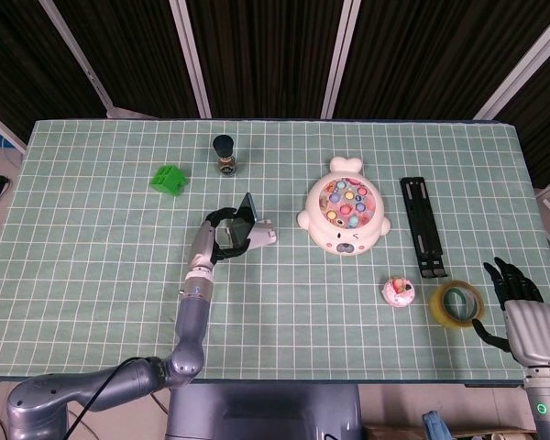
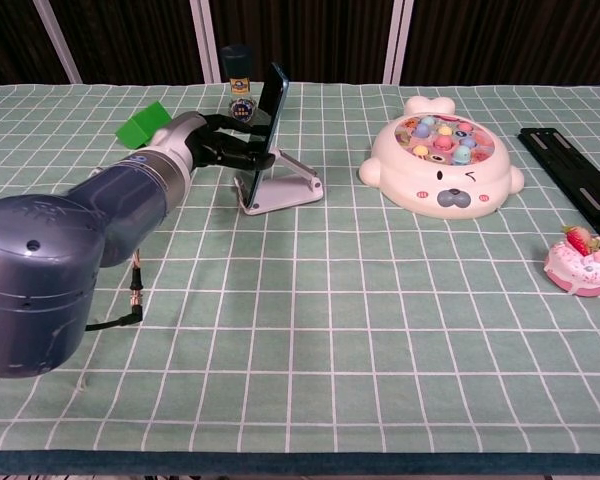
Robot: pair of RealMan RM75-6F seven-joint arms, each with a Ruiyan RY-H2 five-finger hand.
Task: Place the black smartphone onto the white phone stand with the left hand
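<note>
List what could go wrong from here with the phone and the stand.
1. The black smartphone stands nearly on edge in the left hand; released now, it may topple off the white phone stand.
2. The stand looks light; pressing on it could slide it across the mat.
3. The dark bottle right behind could be knocked as the hand withdraws.

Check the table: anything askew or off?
Nothing spilled or damaged. The black smartphone stands nearly on edge at the white phone stand, gripped by the left hand, leaning back. The right hand idles, apart from everything.
</note>
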